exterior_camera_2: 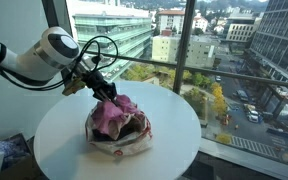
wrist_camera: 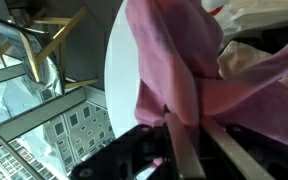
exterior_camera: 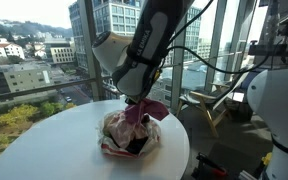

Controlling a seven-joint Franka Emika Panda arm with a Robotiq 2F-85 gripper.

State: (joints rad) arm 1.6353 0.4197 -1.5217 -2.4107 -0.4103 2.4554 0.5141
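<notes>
The pink cloth (exterior_camera_2: 116,112) was judged light, soft and limp, likely to drape and stretch rather than keep any shape, and best taken at a bunched fold near its top. It was heaped at the middle of the round white table (exterior_camera_2: 59,135), and in the wrist view a fold of it was seen pinched between the nearly closed fingers of the gripper (wrist_camera: 189,125). A white plastic bag lay around and under the same heap and could be dragged along with it, while a wooden chair (exterior_camera: 209,105) was set well apart, beyond the table's right edge by the window.
</notes>
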